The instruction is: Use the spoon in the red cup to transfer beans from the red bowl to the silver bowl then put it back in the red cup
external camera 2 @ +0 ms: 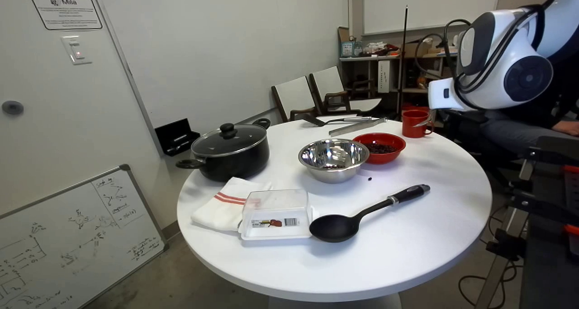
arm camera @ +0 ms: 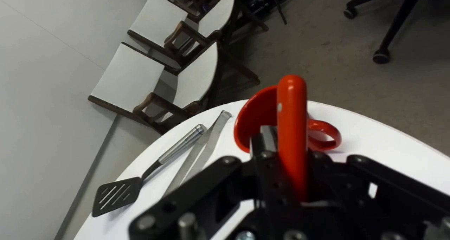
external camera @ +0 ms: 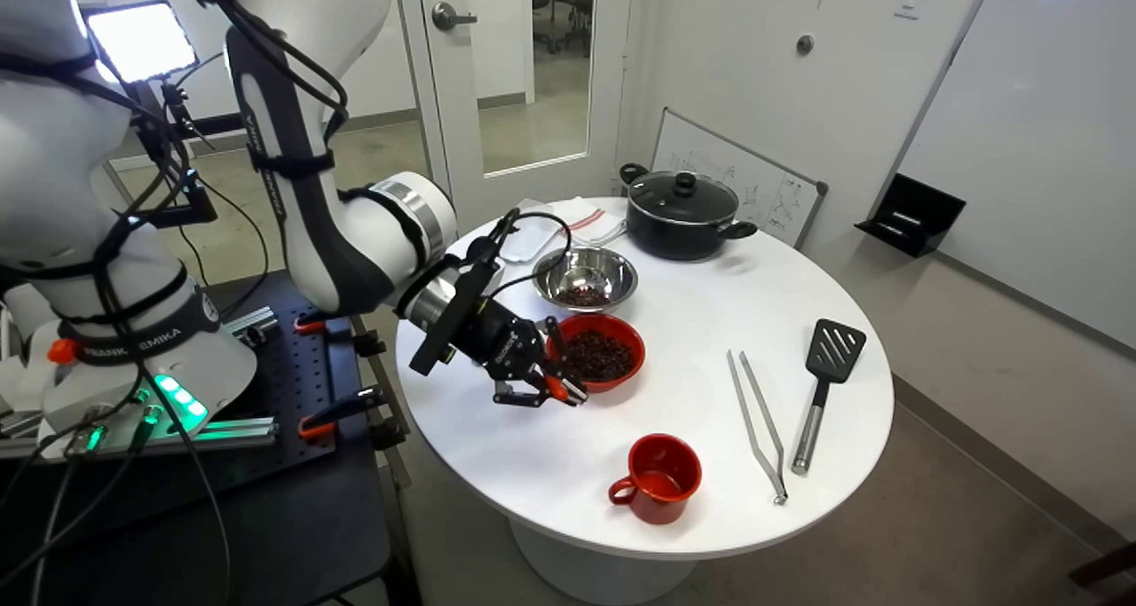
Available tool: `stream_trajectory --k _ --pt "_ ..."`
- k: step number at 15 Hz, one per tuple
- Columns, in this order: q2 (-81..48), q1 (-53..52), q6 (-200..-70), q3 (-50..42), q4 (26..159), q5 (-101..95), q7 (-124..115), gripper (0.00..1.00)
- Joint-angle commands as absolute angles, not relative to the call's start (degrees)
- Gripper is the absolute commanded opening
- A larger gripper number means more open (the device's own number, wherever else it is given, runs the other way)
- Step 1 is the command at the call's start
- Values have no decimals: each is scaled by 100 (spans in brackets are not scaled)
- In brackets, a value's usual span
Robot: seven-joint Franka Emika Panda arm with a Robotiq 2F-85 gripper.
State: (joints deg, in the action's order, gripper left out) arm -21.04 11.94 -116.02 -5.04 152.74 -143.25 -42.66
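Observation:
My gripper (arm camera: 286, 159) is shut on the red handle of the spoon (arm camera: 292, 127) in the wrist view. In an exterior view the gripper (external camera: 566, 389) is beside the red bowl (external camera: 635, 371), on the robot's side, with a bit of red handle at the fingertips. The spoon's head is hidden. Dark beans (external camera: 596, 355) fill the red bowl. The silver bowl (external camera: 621, 273) stands against it with a few beans inside. The red cup (external camera: 657, 499) stands near the table edge, behind the handle in the wrist view (arm camera: 256, 117). It also shows in an exterior view (external camera 2: 410, 128).
Tongs (external camera: 753, 411) and a slotted spatula (external camera: 821, 384) lie beyond the cup. A black lidded pot (external camera: 679, 233), a folded towel (external camera 2: 226, 209), a clear plastic box (external camera 2: 276, 214) and a large black spoon (external camera 2: 334, 227) share the table. One loose bean (external camera 2: 370, 178) lies near the bowls.

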Motion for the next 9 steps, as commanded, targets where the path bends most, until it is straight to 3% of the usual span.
stream_trajectory --k 1,9 --pt "-2717 1423 -11841 -520 14765 -13857 -3821 2" --pt "-3294 1896 -11925 -465 14195 -12880 -3649 2"
